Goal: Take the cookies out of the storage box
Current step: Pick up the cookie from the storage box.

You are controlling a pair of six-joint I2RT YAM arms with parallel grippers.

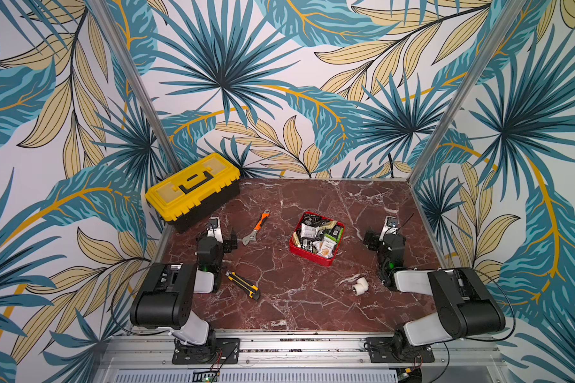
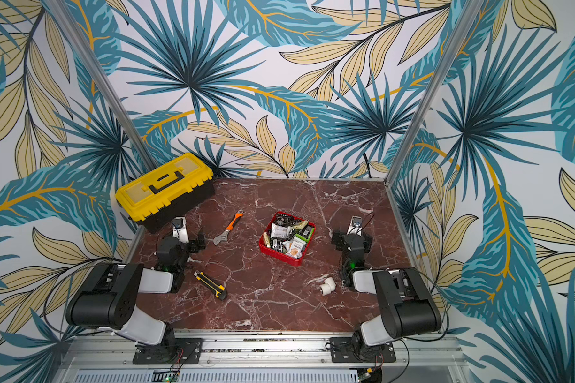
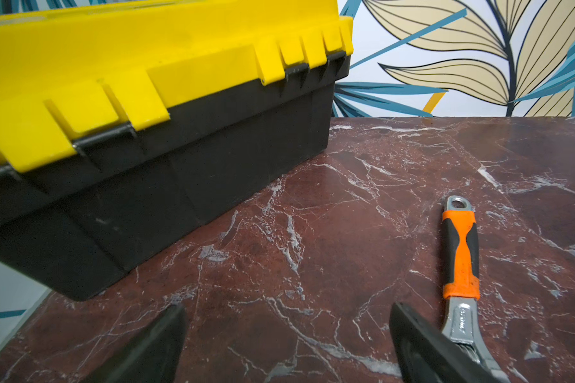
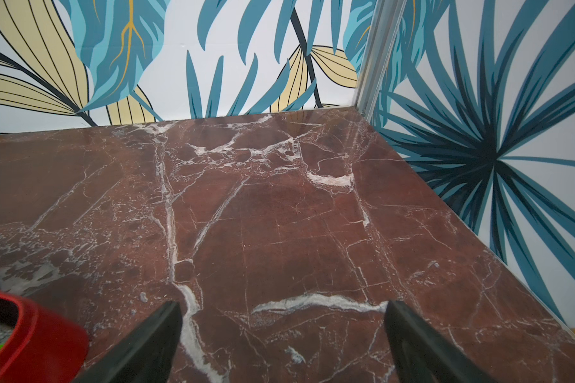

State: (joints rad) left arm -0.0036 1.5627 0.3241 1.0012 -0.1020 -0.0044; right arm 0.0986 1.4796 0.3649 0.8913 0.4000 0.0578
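Observation:
The storage box (image 1: 310,258) is a shallow red tray near the middle of the marble table, seen in both top views (image 2: 280,258). The cookies (image 1: 317,236) fill it in a loose heap of black, green, white and cream packets (image 2: 287,238). My left gripper (image 1: 219,233) rests well to the left of the box, open and holding nothing (image 3: 287,306). My right gripper (image 1: 386,232) rests to the right of the box, also open and holding nothing (image 4: 283,303). One red corner of the box (image 4: 47,328) shows in the right wrist view beside a finger.
A yellow-lidded black toolbox (image 1: 193,189) stands at the back left, close ahead of the left gripper (image 3: 146,99). An orange-handled wrench (image 1: 256,228) lies between the left gripper and the box. A utility knife (image 1: 243,285) and a white pipe elbow (image 1: 359,286) lie nearer the front.

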